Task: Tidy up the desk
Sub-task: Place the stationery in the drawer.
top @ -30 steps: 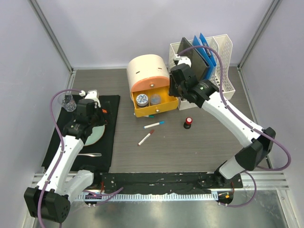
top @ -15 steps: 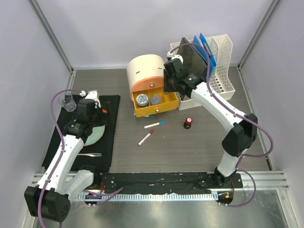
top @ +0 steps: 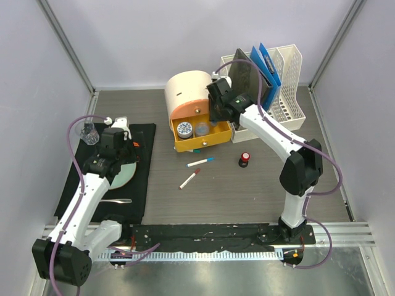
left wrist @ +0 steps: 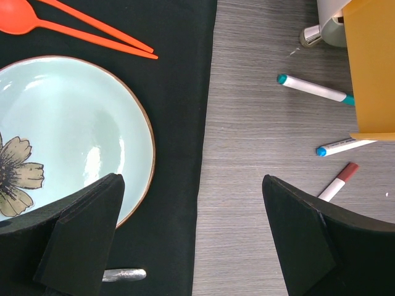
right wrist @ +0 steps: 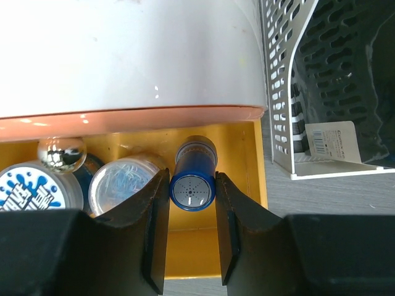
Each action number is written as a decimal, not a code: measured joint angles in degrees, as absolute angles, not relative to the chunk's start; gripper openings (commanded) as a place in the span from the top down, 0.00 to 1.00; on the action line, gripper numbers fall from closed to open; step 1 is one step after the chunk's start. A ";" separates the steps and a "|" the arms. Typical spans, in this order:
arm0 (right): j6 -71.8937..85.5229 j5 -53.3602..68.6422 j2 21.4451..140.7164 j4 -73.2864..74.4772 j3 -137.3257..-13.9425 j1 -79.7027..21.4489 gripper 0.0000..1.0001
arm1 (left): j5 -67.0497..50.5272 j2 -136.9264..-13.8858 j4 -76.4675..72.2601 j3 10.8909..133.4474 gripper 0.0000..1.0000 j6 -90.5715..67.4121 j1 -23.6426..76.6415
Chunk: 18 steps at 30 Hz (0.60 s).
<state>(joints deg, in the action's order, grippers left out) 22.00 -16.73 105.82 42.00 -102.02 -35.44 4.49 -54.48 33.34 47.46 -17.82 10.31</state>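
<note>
Desk (top: pixel 247 191): grey-brown woodgrain, metal-railed; black mat (top: pixel 143 185) left; pale walls (top: pixel 154 37) around.

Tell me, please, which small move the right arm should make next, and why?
Probably lower a little and open the jaws. The right gripper is shut on the blue cylinder, which hangs over the free right end of the open yellow drawer, beside the round containers already inside. Releasing there would likely drop it in.
</note>
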 measured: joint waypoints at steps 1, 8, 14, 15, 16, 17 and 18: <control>22.04 -16.80 106.21 41.91 -102.04 -35.44 0.94 | 4.49 -54.50 33.36 47.46 0.00 -17.80 10.31; 22.65 -16.84 108.42 41.82 -102.08 -35.40 0.91 | 4.49 -54.74 33.36 47.53 0.00 -17.82 10.31; 22.70 -17.08 109.21 41.63 -102.32 -35.40 0.89 | 4.49 -54.94 33.41 47.55 0.00 -17.80 10.26; 22.70 -17.21 109.38 41.63 -102.48 -35.40 0.87 | 4.49 -54.94 33.41 47.55 0.00 -17.80 10.26; 22.70 -17.34 109.56 41.54 -102.65 -35.40 0.86 | 4.49 -54.94 33.41 47.55 0.00 -17.80 10.24; 22.68 -17.43 109.67 41.39 -102.67 -35.38 0.85 | 4.49 -54.94 33.45 47.55 0.00 -17.80 10.24; 22.68 -17.52 109.69 41.34 -102.67 -35.38 0.83 | 4.49 -54.94 33.47 47.55 0.00 -17.80 10.24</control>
